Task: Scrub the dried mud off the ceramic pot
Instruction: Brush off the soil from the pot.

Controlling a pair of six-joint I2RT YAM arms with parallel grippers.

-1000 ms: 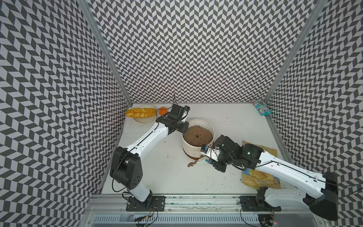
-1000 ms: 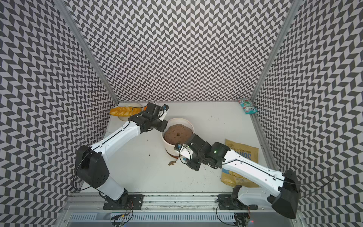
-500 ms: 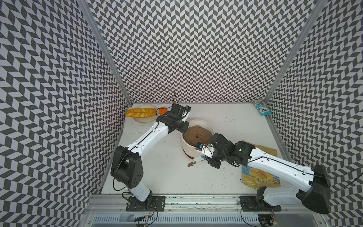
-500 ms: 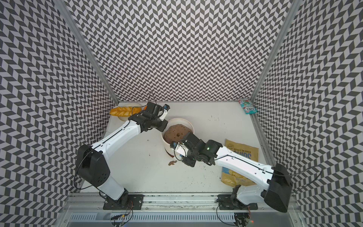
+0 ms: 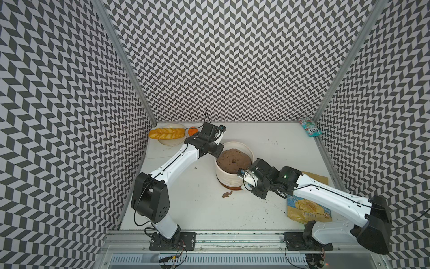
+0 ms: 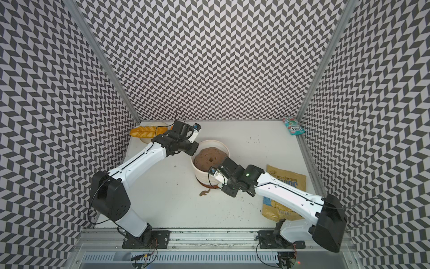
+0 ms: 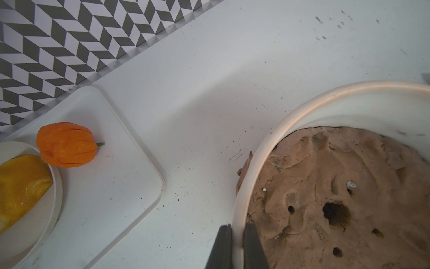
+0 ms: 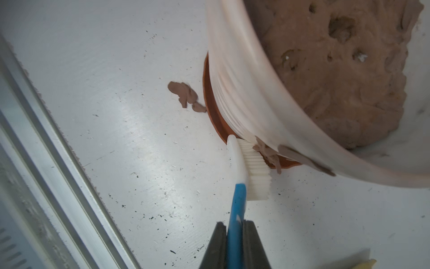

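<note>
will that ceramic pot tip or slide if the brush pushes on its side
Tipping seems unlikely: the ceramic pot is wide, squat and filled with a brown mass, so probably heavy. It might slide on the smooth table, but the left gripper pinches its rim, likely steadying it.

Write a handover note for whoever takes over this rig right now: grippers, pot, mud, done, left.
Left gripper: shut on the rim of the wide cream-white ribbed ceramic pot, steadying it.
Right gripper: shut on the blue handle of a white-bristled brush; bristles press the pot's lower wall just above its brown saucer.
Done: a brown mud flake lies loose on the white table beside the saucer.
Left: dried mud clings to the wall at the bristles, with a darker streak beside it. Scrub there next.
</note>
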